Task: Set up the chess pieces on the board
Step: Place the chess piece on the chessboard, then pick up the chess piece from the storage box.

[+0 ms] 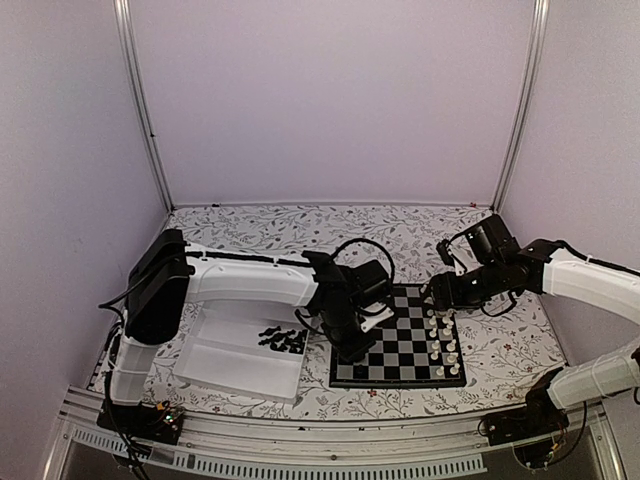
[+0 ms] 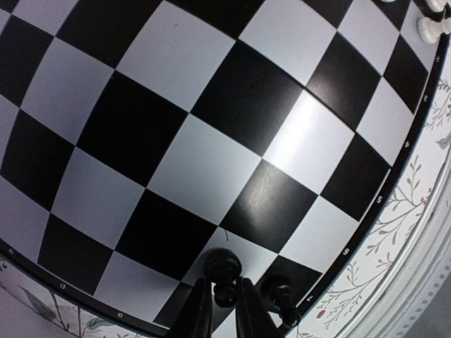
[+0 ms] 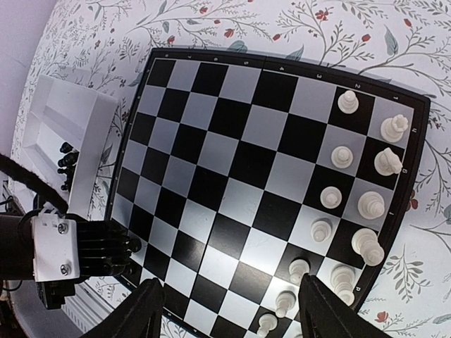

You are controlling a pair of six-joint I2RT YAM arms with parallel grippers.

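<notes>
Left fingers (image 2: 251,317) pinching black chess piece (image 2: 223,266) between tips, upright at edge of board (image 2: 176,176)

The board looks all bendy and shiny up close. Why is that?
Left wrist view: the board bulges, likely because a wide lens sits very close, and glare whitens one square. Right wrist view: its edges curve less, with softer glare. Top view: its lines look straight.

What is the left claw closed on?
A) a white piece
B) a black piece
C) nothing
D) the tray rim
B: the left wrist view shows the left claw with its fingers pinching a small black piece near a corner of the board.
</notes>
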